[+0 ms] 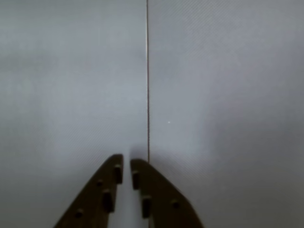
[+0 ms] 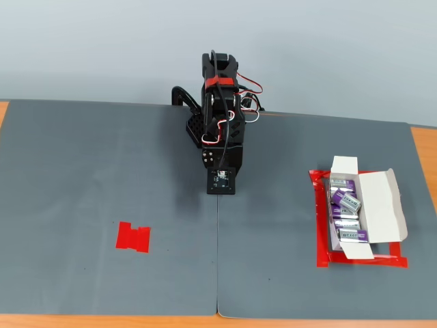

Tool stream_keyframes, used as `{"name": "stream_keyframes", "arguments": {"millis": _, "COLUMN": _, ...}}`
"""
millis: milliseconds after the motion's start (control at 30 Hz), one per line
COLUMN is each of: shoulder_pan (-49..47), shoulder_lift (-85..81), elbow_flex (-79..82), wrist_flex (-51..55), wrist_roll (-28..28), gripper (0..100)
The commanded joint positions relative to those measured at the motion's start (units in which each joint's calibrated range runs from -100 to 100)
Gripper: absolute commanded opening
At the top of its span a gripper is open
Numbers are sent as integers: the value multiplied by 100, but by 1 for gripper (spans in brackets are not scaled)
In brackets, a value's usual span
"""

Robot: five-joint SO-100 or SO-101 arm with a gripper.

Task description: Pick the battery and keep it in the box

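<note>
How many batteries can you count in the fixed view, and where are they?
5 visible batteries, all stacked in a row inside the white box at right; none on the red patch. More may lie hidden.

My pincer [image 1: 126, 166] looks like dark matt plastic. Under me the grey mat [image 2: 102, 171] is dull with a fine woven grain. The box [image 2: 379, 205] is plain white card, and its batteries [image 2: 349, 201] show purple with light labels.
</note>
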Motion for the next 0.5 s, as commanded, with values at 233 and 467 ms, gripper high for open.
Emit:
{"name": "stream_keyframes", "arguments": {"millis": 233, "shoulder_pan": 12, "shoulder_lift": 8, "elbow_flex": -400, "wrist_flex": -2, "wrist_roll": 5, "gripper": 2}}
{"name": "stream_keyframes", "arguments": {"millis": 467, "shoulder_pan": 12, "shoulder_lift": 8, "elbow_flex": -400, "wrist_flex": -2, "wrist_roll": 5, "gripper": 2}}
